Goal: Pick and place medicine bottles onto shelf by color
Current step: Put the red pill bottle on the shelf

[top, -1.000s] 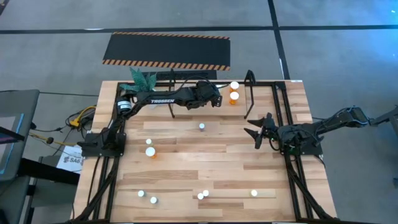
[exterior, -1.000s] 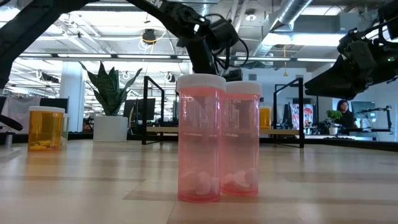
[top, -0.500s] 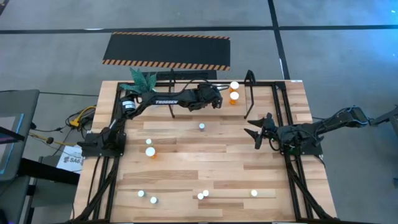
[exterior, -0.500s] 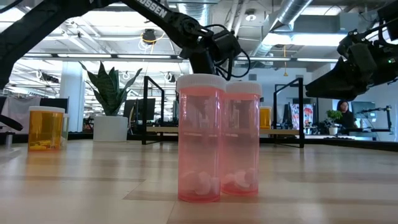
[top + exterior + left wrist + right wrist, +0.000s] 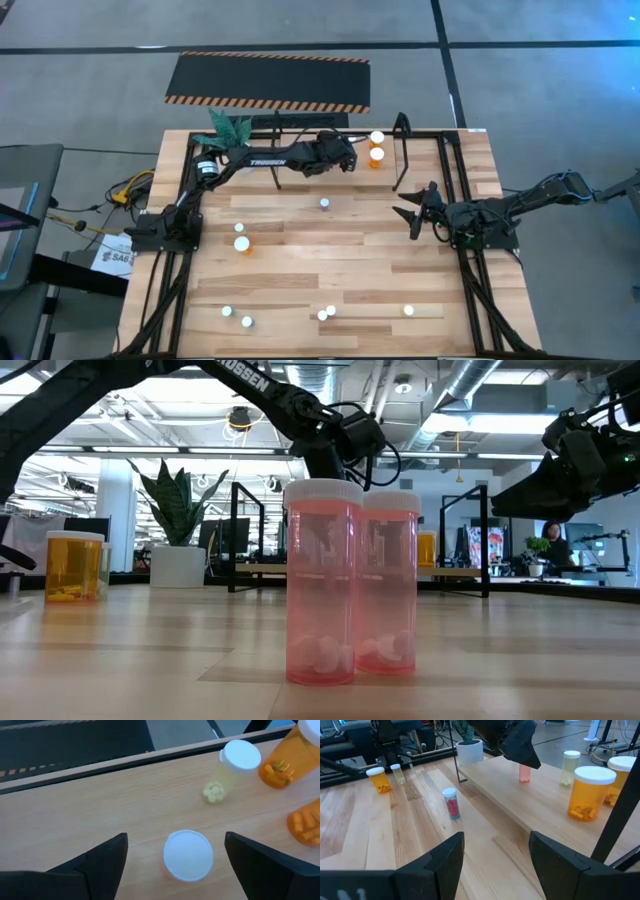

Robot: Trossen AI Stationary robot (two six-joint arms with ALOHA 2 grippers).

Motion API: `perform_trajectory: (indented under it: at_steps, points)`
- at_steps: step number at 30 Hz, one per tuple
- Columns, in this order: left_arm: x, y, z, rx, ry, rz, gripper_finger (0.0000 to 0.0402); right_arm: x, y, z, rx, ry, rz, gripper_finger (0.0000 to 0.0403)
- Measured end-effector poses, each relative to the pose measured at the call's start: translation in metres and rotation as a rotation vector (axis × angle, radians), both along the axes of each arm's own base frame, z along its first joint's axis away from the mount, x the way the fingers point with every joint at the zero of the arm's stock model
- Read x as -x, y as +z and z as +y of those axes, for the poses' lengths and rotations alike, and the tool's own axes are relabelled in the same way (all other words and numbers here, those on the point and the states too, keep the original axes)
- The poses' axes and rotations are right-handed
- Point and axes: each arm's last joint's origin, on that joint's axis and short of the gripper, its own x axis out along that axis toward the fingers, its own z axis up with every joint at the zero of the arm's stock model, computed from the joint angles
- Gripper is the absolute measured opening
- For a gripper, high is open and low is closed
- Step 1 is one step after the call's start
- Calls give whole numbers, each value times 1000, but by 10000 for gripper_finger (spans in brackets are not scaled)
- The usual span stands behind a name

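My left gripper (image 5: 175, 857) is open over the shelf (image 5: 520, 802) at the table's far side, also seen from overhead (image 5: 347, 160). Its fingers stand on either side of a white-capped pinkish bottle (image 5: 188, 856) without touching it. That bottle (image 5: 525, 772) stands upright on the shelf board. Beside it on the shelf stand a greenish bottle (image 5: 232, 765) and two orange bottles (image 5: 376, 147). My right gripper (image 5: 414, 211) waits open above the table's right side, holding nothing.
Several small bottles stand on the table: one in the middle (image 5: 324, 203), two at the left (image 5: 240, 237), and several along the near edge (image 5: 326, 313). Two pink bottles (image 5: 350, 580) fill the low view. A potted plant (image 5: 230, 128) stands at the far left by a shelf post (image 5: 275, 160).
My left gripper has sunk a little toward the shelf board, its fingers staying open around the pinkish bottle.
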Motion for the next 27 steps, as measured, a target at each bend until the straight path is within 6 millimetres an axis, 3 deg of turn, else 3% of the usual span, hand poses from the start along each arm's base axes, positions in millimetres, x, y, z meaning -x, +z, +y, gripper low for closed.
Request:
perform_trajectory:
  at_steps: [16,27]
  points:
    - [0,0,0,2,-13,6,188,0,0,0,0,0,0,244]
    - [0,0,0,-1,-14,1,122,0,0,0,0,0,0,244]
